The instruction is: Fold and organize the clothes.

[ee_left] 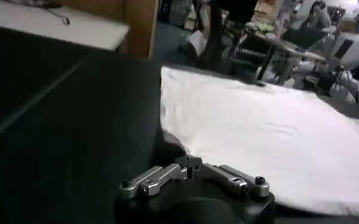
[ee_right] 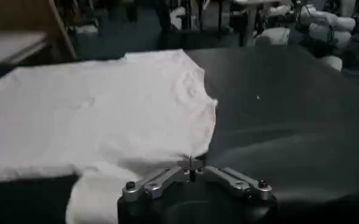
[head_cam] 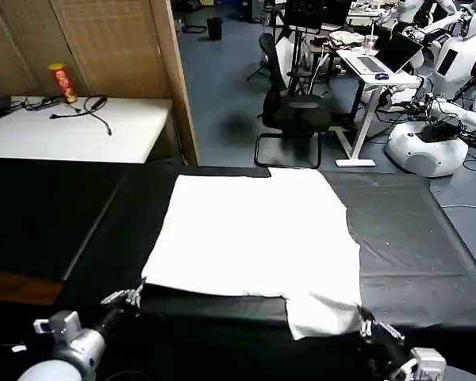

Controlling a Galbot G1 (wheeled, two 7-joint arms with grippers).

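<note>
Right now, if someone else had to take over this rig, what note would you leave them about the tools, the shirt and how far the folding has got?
Left tool: at the near left corner of the T-shirt, at its edge; grip cannot be told.
Right tool: at the near right corner, by the flap that sticks out toward the robot; grip cannot be told.
T-shirt: spread flat, plain white side up, on the black table.
Done: the shirt is laid out, not folded yet.
Left: fold it smaller and set it tidy.

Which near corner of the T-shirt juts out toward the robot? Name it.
The near right corner of the T-shirt, by the right pincer: a flap extends there, while the left stays straight.
</note>
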